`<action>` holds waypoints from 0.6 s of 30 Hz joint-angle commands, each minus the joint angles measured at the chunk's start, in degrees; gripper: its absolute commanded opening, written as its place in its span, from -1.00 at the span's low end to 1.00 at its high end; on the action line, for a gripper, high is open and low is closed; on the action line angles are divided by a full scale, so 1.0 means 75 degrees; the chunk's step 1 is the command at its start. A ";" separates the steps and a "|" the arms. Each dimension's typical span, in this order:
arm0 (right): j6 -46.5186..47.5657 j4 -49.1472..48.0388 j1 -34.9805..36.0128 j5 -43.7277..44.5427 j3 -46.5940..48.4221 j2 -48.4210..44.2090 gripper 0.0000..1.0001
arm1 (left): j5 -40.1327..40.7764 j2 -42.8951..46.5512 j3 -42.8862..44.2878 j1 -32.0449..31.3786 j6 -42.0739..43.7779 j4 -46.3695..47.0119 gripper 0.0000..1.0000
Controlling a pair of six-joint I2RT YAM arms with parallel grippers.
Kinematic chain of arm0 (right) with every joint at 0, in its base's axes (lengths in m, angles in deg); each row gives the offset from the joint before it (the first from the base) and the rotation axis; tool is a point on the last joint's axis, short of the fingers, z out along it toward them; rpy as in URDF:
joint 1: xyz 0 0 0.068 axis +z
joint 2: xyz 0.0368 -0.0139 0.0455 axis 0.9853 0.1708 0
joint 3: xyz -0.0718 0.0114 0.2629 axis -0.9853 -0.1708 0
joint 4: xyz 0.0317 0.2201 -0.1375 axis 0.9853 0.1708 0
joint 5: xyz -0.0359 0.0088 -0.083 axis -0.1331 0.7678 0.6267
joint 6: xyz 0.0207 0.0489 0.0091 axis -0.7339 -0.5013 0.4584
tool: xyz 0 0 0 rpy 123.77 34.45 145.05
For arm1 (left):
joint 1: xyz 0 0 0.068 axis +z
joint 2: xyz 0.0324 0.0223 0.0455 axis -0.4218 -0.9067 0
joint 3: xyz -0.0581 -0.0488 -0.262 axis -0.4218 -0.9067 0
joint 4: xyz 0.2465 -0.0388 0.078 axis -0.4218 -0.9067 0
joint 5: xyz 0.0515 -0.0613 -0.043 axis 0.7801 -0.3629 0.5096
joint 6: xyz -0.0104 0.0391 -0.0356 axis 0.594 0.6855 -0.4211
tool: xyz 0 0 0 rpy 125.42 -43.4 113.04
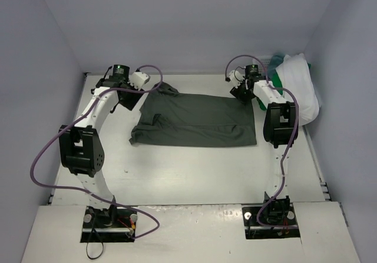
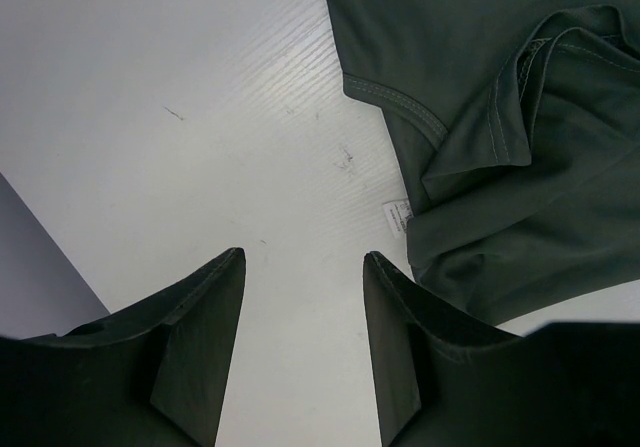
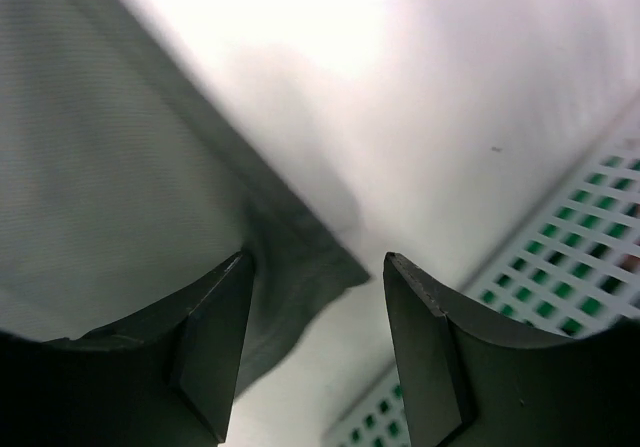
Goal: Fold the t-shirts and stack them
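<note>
Left gripper [image 2: 305, 352] hangs open over bare table [image 2: 180, 117], with the dark grey-green t-shirt [image 2: 520, 147] just ahead to its right. Right gripper [image 3: 315, 352] is open too, the t-shirt's corner between its jaws and a white basket [image 3: 570, 257] to its right.

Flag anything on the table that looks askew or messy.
The dark t-shirt lies mostly flat, but its far-left corner beside the left claw is bunched, with a sleeve folded over itself. Nothing looks spilled or torn.
</note>
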 commanded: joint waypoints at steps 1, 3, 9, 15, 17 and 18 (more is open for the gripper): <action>0.0015 0.0179 -0.0256 -0.0288 0.0563 0.0063 0.03 | -0.0041 0.0207 0.0251 -0.0039 -0.0037 0.0335 -0.09; -0.0020 0.0261 -0.0396 -0.0475 0.0669 0.0145 0.03 | -0.0041 0.0195 0.0228 -0.0039 -0.0013 0.0358 -0.09; 0.0003 0.0425 -0.0503 -0.0722 0.0624 0.0356 0.03 | -0.0041 0.0125 0.0239 -0.0039 0.0010 0.0358 -0.09; 0.0026 0.0449 -0.0760 -0.0898 0.0342 0.0438 0.02 | -0.0217 -0.0027 0.0566 -0.0097 -0.0107 0.0288 -0.09; 0.0061 0.0472 -0.0807 -0.0945 0.0248 0.0438 0.02 | -0.0240 -0.0179 0.0731 -0.0144 -0.0119 0.0160 -0.09; 0.0097 0.0472 -0.0819 -0.0922 0.0190 0.0438 0.02 | -0.0240 -0.0227 0.0882 -0.0168 -0.0130 0.0136 -0.09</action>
